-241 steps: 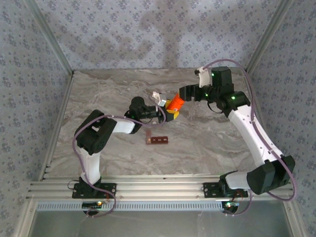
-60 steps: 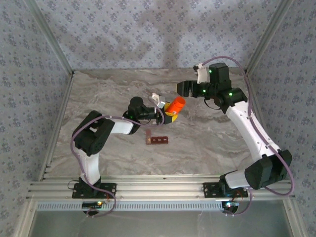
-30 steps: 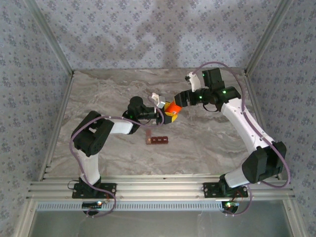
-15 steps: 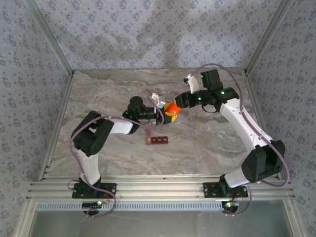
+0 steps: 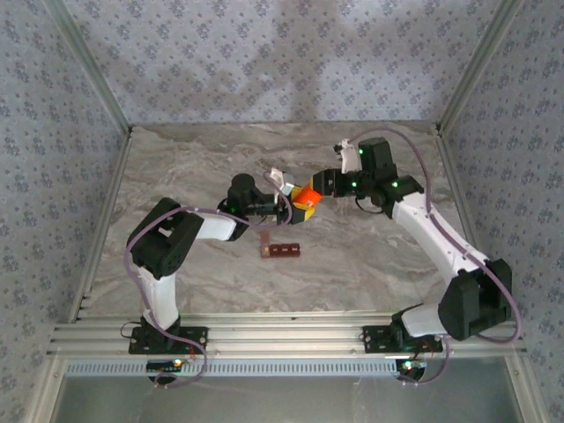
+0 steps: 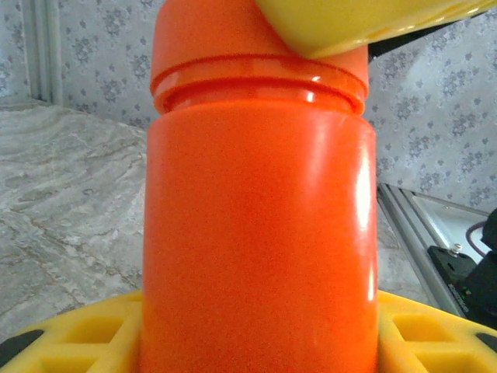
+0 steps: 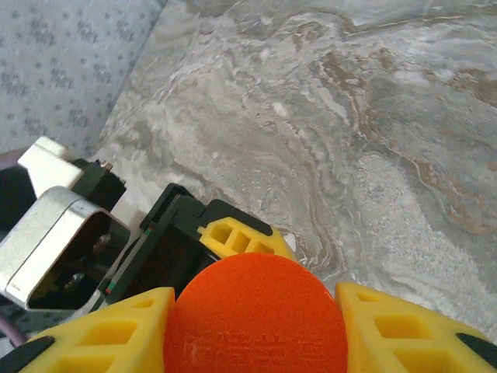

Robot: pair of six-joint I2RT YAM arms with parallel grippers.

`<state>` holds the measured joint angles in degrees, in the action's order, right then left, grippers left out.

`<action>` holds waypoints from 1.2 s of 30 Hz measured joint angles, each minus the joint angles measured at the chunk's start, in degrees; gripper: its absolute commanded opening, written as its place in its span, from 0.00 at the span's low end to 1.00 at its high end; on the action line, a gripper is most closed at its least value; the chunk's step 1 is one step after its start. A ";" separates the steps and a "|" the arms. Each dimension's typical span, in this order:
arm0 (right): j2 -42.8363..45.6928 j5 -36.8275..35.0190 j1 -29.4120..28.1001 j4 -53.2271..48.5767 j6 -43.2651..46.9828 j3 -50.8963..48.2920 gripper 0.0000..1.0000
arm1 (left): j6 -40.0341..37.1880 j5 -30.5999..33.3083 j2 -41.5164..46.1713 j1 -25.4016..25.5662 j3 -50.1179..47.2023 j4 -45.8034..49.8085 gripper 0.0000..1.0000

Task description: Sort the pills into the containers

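Note:
An orange pill bottle (image 5: 309,191) is held above the table, its body (image 6: 256,233) gripped between the yellow pads of my left gripper (image 5: 294,203), which is shut on it. My right gripper (image 5: 320,184) has come in from the right. Its yellow fingers (image 7: 404,326) press both sides of the bottle's orange cap (image 7: 256,318), shut on it. One right finger (image 6: 365,19) overlaps the cap in the left wrist view. The containers (image 5: 279,250), a dark red-brown strip of cells, lie on the table just in front of the bottle. The pills are hidden.
The marble table (image 5: 370,256) has patterned walls at the back and both sides. An aluminium rail (image 5: 282,335) runs along the near edge, where the arm bases sit. The left gripper's black body (image 7: 147,264) sits just left of the bottle.
The right gripper has moved left and down onto the bottle's top and closed its fingers on the cap. The left gripper and the bottle have stayed in place.

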<state>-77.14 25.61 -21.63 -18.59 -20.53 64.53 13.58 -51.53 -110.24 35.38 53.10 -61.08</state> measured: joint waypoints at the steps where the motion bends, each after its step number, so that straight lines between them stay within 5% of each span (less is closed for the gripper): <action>1: 1.33 -1.86 -0.66 1.84 -2.23 -1.84 0.31 | 0.02 -0.24 -0.02 0.07 0.00 0.04 0.00; 10: 3.65 -10.88 -4.26 7.10 -10.10 -5.14 0.38 | 0.50 -0.26 -0.02 0.07 0.00 0.00 0.00; 15: 0.22 -8.94 -3.65 1.64 -6.54 0.96 0.62 | 0.85 0.83 -0.02 -0.31 0.04 -1.33 0.00; 20: -0.66 -4.17 -2.21 -3.15 -1.36 7.17 0.74 | 0.83 0.92 0.00 -0.09 1.01 -3.91 0.00; 36: -2.16 9.03 3.50 -12.24 19.04 15.32 0.77 | 0.66 -0.81 0.00 -0.02 1.31 -3.41 0.00</action>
<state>-79.31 34.63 -18.13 -30.83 -1.50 79.85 14.24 -52.34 -110.24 35.35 54.41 -64.49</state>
